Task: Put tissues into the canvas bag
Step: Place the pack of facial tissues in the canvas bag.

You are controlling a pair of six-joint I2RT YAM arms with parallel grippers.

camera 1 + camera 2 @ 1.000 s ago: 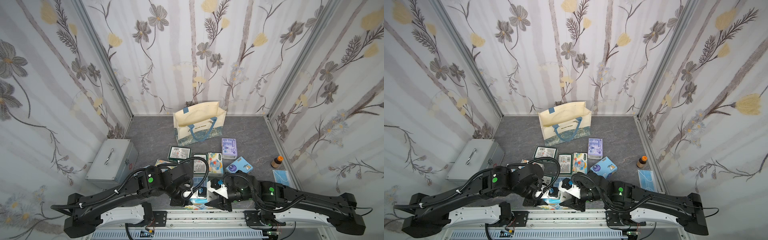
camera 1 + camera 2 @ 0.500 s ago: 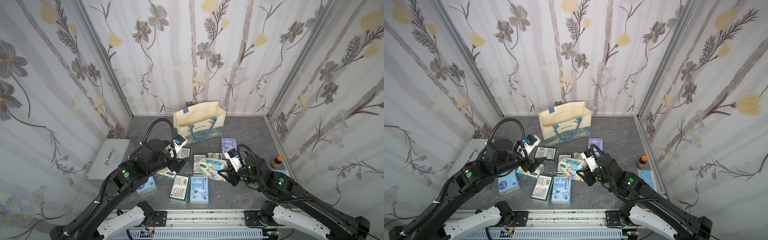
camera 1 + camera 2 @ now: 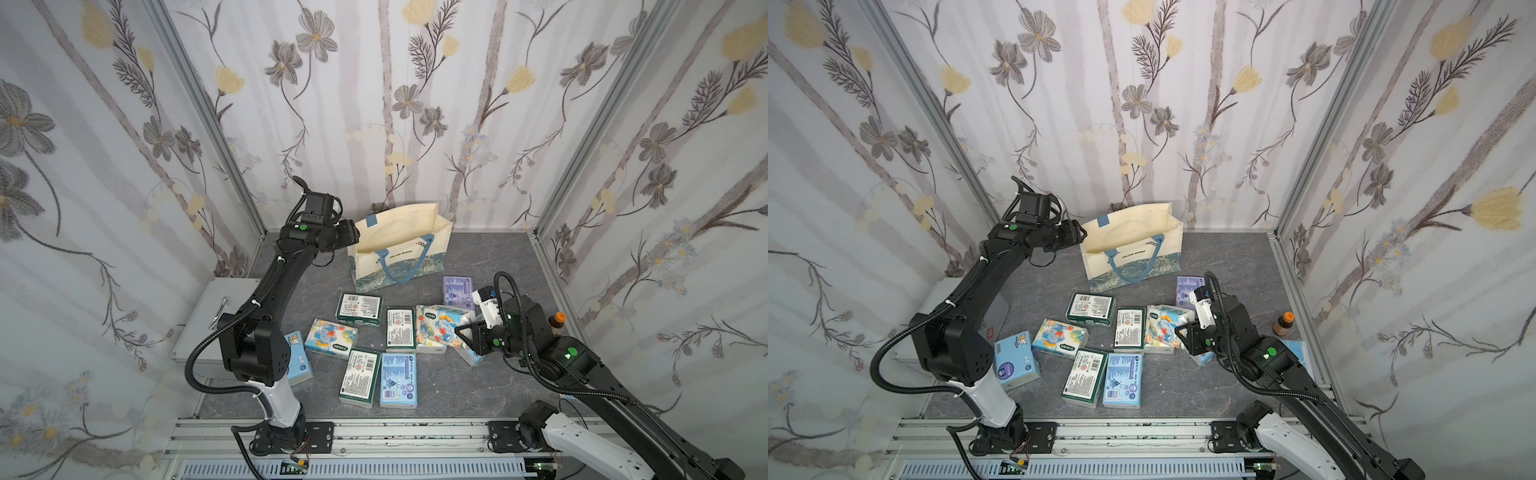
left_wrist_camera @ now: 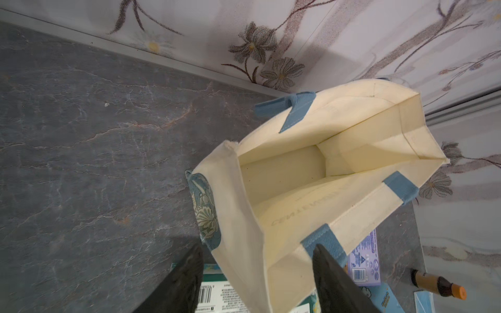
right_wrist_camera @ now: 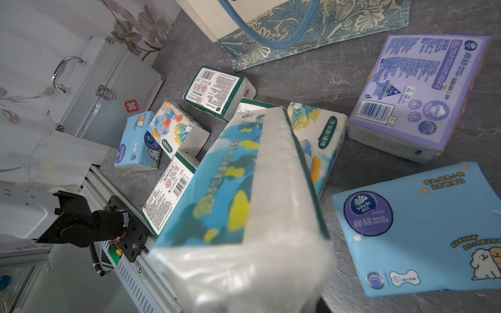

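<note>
The canvas bag stands open at the back, and in the left wrist view the canvas bag shows nothing inside. My left gripper hangs open at the bag's left end, its fingers straddling that end wall's top edge. My right gripper is shut on an elephant-cartoon tissue pack, held just above another such pack. Several more tissues lie on the table: dark green packs, light blue ones, a lavender one.
A silver metal case sits at the left wall. A brown bottle stands by the right wall, with a flat blue mask packet near it. My right arm's elbow is out past the table's front edge, at the right.
Both arms came up from the table's front edge. My left gripper then swung back to the bag's left end. The right one keeps the elephant pack and is still moving.
</note>
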